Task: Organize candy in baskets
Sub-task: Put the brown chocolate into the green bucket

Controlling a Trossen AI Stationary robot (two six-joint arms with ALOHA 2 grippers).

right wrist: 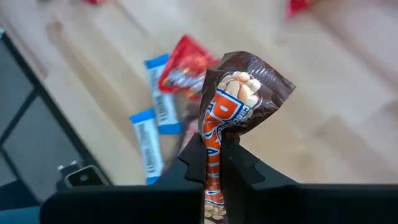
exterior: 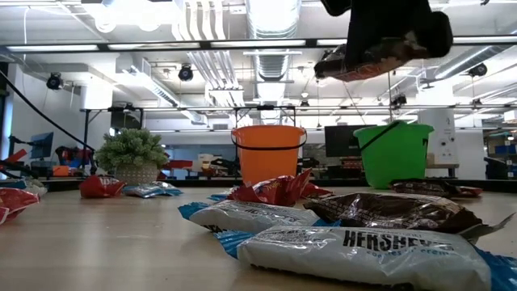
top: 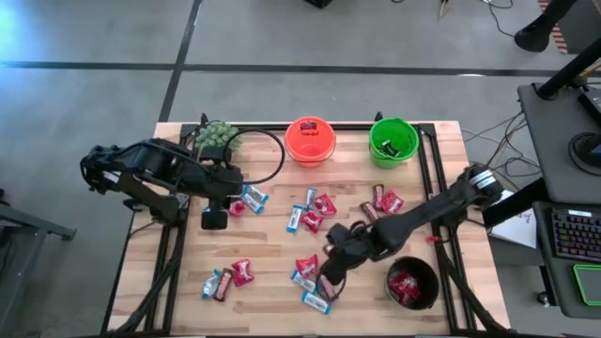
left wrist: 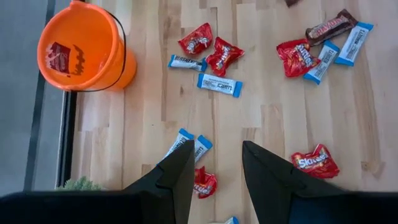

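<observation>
Wrapped candy lies scattered over the wooden table (top: pixel 272 253): red packets (top: pixel 322 205), blue-and-white bars (top: pixel 315 302) and dark brown bars. The orange basket (top: pixel 310 139) and the green basket (top: pixel 392 141) stand at the far edge. The black basket (top: pixel 411 282), with red packets inside, stands near right. My right gripper (top: pixel 329 284) is shut on a dark brown bar with orange lettering (right wrist: pixel 239 93), up off the table left of the black basket. My left gripper (left wrist: pixel 214 177) hangs open above the table's left part, over a red packet (left wrist: pixel 204 183), touching nothing. My right gripper pinches the brown bar between its two fingers around the middle of the wrapper (right wrist: pixel 214 152). The fingers slant downward. The rest of the bar sticks out on both sides of the fingers, one end crumpled (right wrist: pixel 249 74). In the low view the bar (exterior: pixel 363 61) hangs clear of the table.
A small potted plant (top: pixel 216 136) stands at the far left beside a black cable loop (top: pixel 268 155). Black frame rails (top: pixel 427 178) run along the table's sides. Blue-and-white bars (exterior: pixel 355 246) and a brown bar (exterior: pixel 388 212) lie under the raised right gripper.
</observation>
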